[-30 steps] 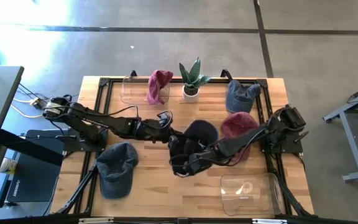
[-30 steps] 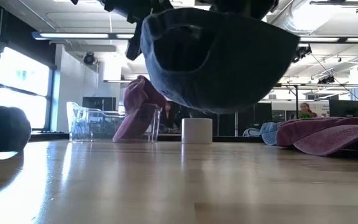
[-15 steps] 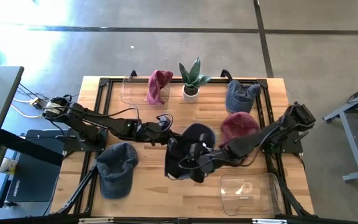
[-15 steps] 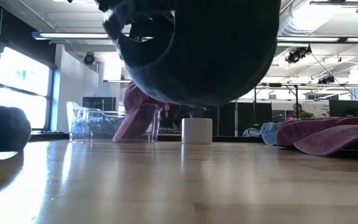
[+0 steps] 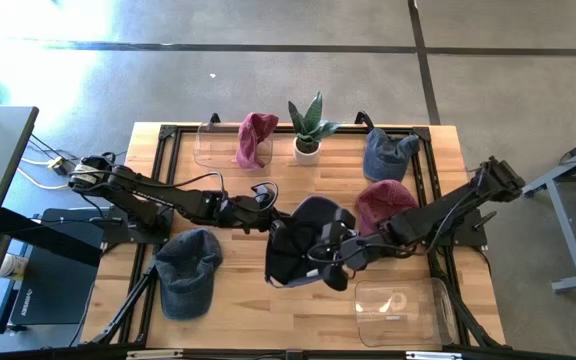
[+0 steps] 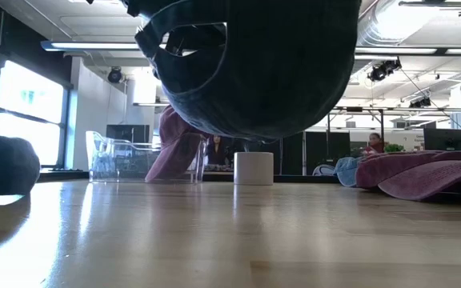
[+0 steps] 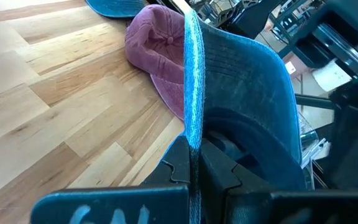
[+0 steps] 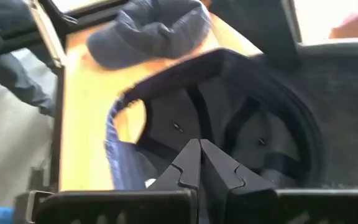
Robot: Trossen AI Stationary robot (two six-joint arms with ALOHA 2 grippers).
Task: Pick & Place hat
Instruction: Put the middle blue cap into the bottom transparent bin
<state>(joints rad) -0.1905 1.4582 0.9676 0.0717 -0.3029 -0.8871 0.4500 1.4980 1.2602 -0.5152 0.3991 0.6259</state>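
- Both arms meet at mid-bench, and the dark cap (image 5: 303, 245) hangs between them, clear of the wood; the low view shows open air under its crown.
- The left tool (image 7: 191, 163) has its fingers pinched flat on the cap's brim edge, a thin grip on stiff fabric.
- The right tool (image 8: 199, 163) sits inside the crown with fingers pressed together; whether any cloth is caught between them, I cannot tell, so count it as clenched.
- The risk, as I judge it: two arms on one soft cap. If they pull apart out of step, the brim could slide out of the left pinch and the cap would drop.
- Just beside the cap lies the maroon cap (image 5: 383, 205); a low swing that way could drag it along the bench (image 5: 238, 300).
- The clear bin (image 5: 400, 308) sits near the front right corner. If that is the goal, a floppy crown could catch its rim.
- Well apart: a grey-blue cap (image 5: 186, 270) at front left, a potted plant (image 5: 308, 128) at the back.
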